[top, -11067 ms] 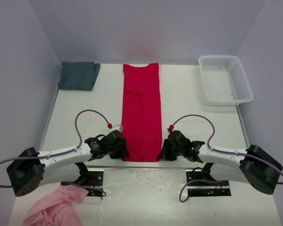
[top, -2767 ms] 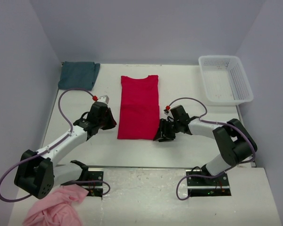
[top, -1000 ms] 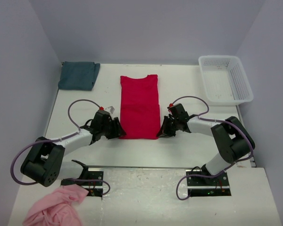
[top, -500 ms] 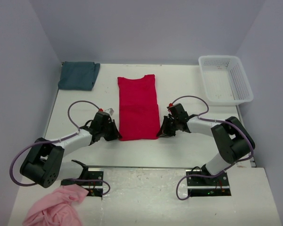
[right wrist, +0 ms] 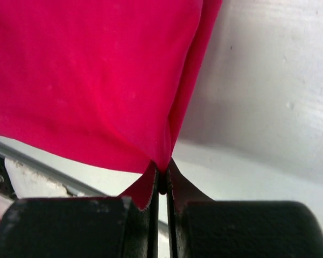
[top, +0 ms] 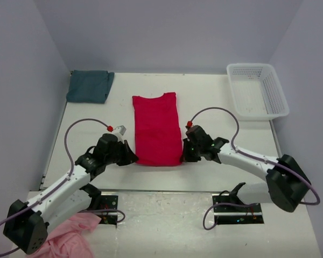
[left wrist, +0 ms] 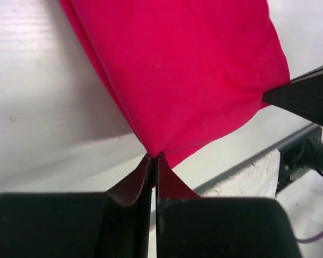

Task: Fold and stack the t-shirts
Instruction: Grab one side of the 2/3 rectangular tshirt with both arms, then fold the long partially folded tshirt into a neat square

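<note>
The red t-shirt (top: 157, 129) lies folded into a long panel in the middle of the table, collar end at the back. My left gripper (top: 133, 159) is shut on its near left corner, and the cloth (left wrist: 177, 70) pulls to a point between the fingers (left wrist: 153, 158). My right gripper (top: 184, 157) is shut on the near right corner, pinching the red cloth (right wrist: 97, 75) at the fingertips (right wrist: 162, 171). The near edge is lifted between both grippers. The teal t-shirt (top: 89, 86) lies folded at the back left.
A white plastic basket (top: 257, 90) stands at the back right. A pink cloth (top: 70, 236) is bunched at the front left, below the table edge by the left arm's base. Purple walls close in the left, back and right.
The left gripper closed on the shirt's near left corner. Both grippers then drew the near edge toward the arms, and the whole red shirt slid nearer and slightly left.
</note>
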### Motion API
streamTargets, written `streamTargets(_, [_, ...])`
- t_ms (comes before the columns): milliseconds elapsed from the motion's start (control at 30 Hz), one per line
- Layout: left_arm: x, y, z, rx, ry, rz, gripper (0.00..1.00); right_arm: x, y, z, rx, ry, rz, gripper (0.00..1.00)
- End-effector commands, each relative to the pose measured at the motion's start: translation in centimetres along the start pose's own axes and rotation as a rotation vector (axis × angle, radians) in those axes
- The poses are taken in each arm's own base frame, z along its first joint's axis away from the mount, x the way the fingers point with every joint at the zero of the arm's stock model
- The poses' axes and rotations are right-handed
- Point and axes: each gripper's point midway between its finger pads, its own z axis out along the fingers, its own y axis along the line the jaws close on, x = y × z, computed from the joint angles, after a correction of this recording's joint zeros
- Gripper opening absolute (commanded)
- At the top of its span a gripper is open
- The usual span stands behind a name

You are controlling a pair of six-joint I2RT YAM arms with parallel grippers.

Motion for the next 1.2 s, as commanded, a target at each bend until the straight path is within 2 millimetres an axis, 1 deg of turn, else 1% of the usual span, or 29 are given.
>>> streamTargets(0, [1.5,-0.3,-1.7,-0.014,0.019,-0.023,0.0,0.7,-1.3,-2.4,0.068,-0.06,0.008,0.0])
streamTargets(33, [2.0,-0.1,-2.0,-0.028,0.024,-0.038,0.0,1.4,-1.3,-2.7,0.064,-0.058,-0.003,0.0])
streamTargets(67, [2.2,-0.6,-2.5,-0.006,0.018,-0.03,0.0,1.8,-1.5,-3.2,0.063,-0.056,-0.006,0.0])
streamTargets(100, [2.5,-0.5,-2.6,-0.007,0.019,-0.034,0.0,1.8,-1.2,-4.0,0.047,-0.08,-0.003,0.0])
streamTargets(167, [3.1,-1.1,-3.3,0.025,0.014,-0.049,0.0,2.8,-1.7,-4.5,0.051,-0.069,-0.001,0.0])
streamTargets(233, [3.1,-1.3,-4.0,0.041,-0.002,-0.06,0.0,3.3,-2.0,-5.3,0.05,-0.085,0.001,0.0])
streamTargets(333, [2.8,-1.4,-5.1,0.042,-0.027,-0.063,0.0,4.3,-2.2,-6.0,0.034,-0.092,-0.004,0.0])
streamTargets(367, [2.4,-1.7,-5.7,0.049,-0.042,-0.06,0.0,4.4,-2.3,-6.1,0.03,-0.093,0.001,0.0])
streamTargets(400, [2.4,-1.4,-6.0,0.035,-0.045,-0.06,0.0,4.8,-2.2,-6.2,0.024,-0.09,-0.007,0.0])
streamTargets(467, [1.8,-2.1,-7.0,0.062,-0.077,-0.053,0.0,5.0,-2.1,-6.8,0.018,-0.103,-0.002,0.0])
streamTargets(500, [1.6,-2.2,-7.3,0.065,-0.086,-0.053,0.0,5.4,-1.8,-7.0,0.009,-0.1,-0.016,0.0])
streamTargets(533, [1.6,-2.3,-7.8,0.075,-0.095,-0.054,0.0,5.7,-1.9,-7.2,0.017,-0.095,-0.019,0.0])
streamTargets(567, [1.3,-2.7,-8.3,0.088,-0.106,-0.052,0.0,5.5,-1.9,-7.4,0.025,-0.112,-0.013,0.0])
streamTargets(600, [1.1,-2.8,-8.6,0.089,-0.116,-0.051,0.0,5.7,-1.4,-7.7,0.014,-0.112,-0.028,0.0])
streamTargets(667, [0.9,-3.0,-9.1,0.096,-0.125,-0.051,0.0,5.7,-1.2,-8.1,0.029,-0.116,-0.034,0.0])
streamTargets(700, [0.8,-3.2,-9.2,0.103,-0.129,-0.05,0.0,5.5,-0.5,-8.6,0.014,-0.125,-0.042,0.0])
streamTargets(733, [0.6,-3.4,-9.3,0.102,-0.134,-0.05,0.0,5.5,-0.6,-8.8,0.03,-0.124,-0.049,0.0])
streamTargets(767, [-0.1,-3.7,-9.7,0.106,-0.157,-0.041,0.0,4.6,0.0,-9.4,0.032,-0.149,-0.042,0.0])
streamTargets(833, [-1.2,-4.2,-9.7,0.099,-0.184,-0.028,0.0,3.9,0.1,-9.9,0.065,-0.16,-0.043,0.0])
streamTargets(867, [-2.5,-4.7,-10.0,0.091,-0.221,-0.02,0.0,3.2,0.3,-10.2,0.078,-0.178,-0.049,0.0])
streamTargets(900, [-3.3,-5.1,-10.0,0.089,-0.243,-0.007,0.0,1.7,0.9,-10.4,0.1,-0.211,-0.05,0.0])
streamTargets(933, [-3.9,-4.9,-9.2,0.046,-0.241,-0.002,0.0,1.0,0.9,-10.4,0.114,-0.212,-0.072,0.0])
streamTargets(967, [-5.2,-5.7,-9.1,0.051,-0.273,0.013,0.0,-0.7,1.1,-10.2,0.14,-0.22,-0.051,0.0])
streamTargets(1000, [-5.8,-5.9,-8.8,0.038,-0.277,0.016,0.0,-1.6,1.2,-10.0,0.152,-0.224,-0.056,0.0])
streamTargets(1033, [-6.2,-5.9,-7.6,0.007,-0.254,0.021,0.0,-2.6,1.4,-9.9,0.156,-0.234,-0.08,0.0])
streamTargets(1067, [-7.3,-6.5,-7.4,-0.002,-0.276,0.042,0.0,-4.4,1.7,-10.2,0.153,-0.26,-0.066,0.0])
streamTargets(1100, [-8.2,-6.7,-7.0,-0.013,-0.292,0.051,0.0,-5.0,1.7,-9.4,0.169,-0.246,-0.076,0.0])
streamTargets(1133, [-9.1,-6.7,-6.0,-0.048,-0.284,0.057,0.0,-5.8,2.0,-9.2,0.163,-0.245,-0.102,0.0])
streamTargets(1167, [-9.7,-6.6,-5.5,-0.071,-0.284,0.075,0.0,-7.4,2.3,-9.4,0.164,-0.263,-0.089,0.0])
